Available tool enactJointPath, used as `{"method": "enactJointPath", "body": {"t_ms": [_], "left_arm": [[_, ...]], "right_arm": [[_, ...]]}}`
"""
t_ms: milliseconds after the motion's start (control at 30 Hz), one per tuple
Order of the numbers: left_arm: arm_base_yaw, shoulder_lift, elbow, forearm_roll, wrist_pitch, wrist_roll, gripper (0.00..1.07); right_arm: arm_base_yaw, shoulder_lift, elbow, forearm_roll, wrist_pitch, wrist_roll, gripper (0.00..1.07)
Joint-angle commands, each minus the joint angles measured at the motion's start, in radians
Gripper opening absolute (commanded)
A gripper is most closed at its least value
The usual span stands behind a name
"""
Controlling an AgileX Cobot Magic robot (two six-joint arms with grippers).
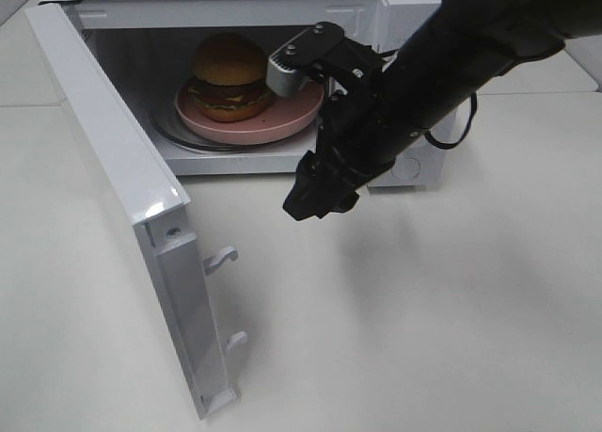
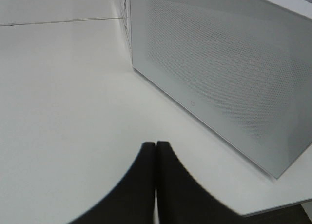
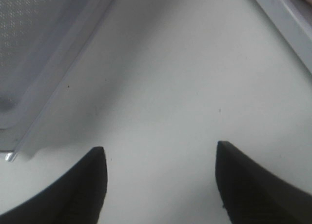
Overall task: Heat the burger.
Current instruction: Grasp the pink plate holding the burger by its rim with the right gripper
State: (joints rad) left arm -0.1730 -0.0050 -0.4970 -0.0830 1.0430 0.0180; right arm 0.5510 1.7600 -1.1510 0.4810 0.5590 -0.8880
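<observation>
Hanging low just in front of the microwave's (image 1: pixel 235 13) open cavity, the right hand (image 1: pixel 320 192) is released: in its wrist view the two fingers (image 3: pixel 87 185) stand wide apart with only bare worktop (image 3: pixel 161 87) between them, nothing held. To one side of it runs the lower edge of the open door (image 3: pixel 48 87). The left hand (image 2: pixel 155 143) is clenched on nothing, fingertips pressed together, resting near a white perforated panel (image 2: pixel 219 77), which I judge to be the door's outer face. It does not show in the high view. Beyond the right hand, the burger (image 1: pixel 229 74) sits inside the cavity on a pink plate (image 1: pixel 273 126), bun up, plate off-centre to the right on the glass turntable (image 1: pixel 179 136). The door (image 1: pixel 113 168) stands swung fully out, latch hooks (image 1: pixel 221 258) exposed. Judgement: loading looks not quite done, and settling the plate is the step in hand. The next move calls for the right arm to reach further into the cavity, toward the plate. Closing the door and starting the heat follow.
</observation>
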Motion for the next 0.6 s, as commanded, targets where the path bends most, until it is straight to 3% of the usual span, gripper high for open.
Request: {"method": "enactJointPath", "body": {"t_ms": [33, 167, 600], "left_arm": [[-0.001, -0.007, 0.002, 0.000, -0.008, -0.001, 0.00], [-0.001, -0.007, 0.002, 0.000, -0.008, -0.001, 0.00], [-0.001, -0.007, 0.002, 0.000, -0.008, 0.000, 0.00]], "right_arm": [[0.047, 0.042, -0.055, 0.002, -0.050, -0.073, 0.66], [0.074, 0.075, -0.090, -0.029, -0.087, -0.084, 0.66], [0.174, 0.208, -0.200, -0.365, -0.282, -0.043, 0.66]]}}
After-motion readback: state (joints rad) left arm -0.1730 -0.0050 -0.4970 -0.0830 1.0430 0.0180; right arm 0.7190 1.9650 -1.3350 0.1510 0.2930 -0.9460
